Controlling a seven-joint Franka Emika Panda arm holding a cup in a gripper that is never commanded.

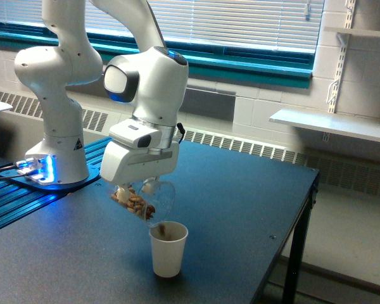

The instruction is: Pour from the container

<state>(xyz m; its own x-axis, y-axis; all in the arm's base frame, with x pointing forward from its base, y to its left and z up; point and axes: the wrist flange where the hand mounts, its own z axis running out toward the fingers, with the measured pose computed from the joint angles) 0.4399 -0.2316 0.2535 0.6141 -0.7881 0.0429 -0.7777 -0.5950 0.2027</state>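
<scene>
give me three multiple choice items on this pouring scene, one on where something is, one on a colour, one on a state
1. Where is the paper cup?
A. on the wall shelf
B. on the dark table, just below the container's mouth
C. on the floor

2. What colour are the bits inside the container?
A. green
B. blue
C. brown

3. How is the container held?
A. tilted, mouth down toward the paper cup
B. upright on the table
C. lying flat on the table

Answers:
1. B: the cup stands on the table right under the container's lower edge.
2. C: brown nut-like bits show through the clear wall.
3. A: the gripper holds it off the table, slanted toward the cup.
</scene>
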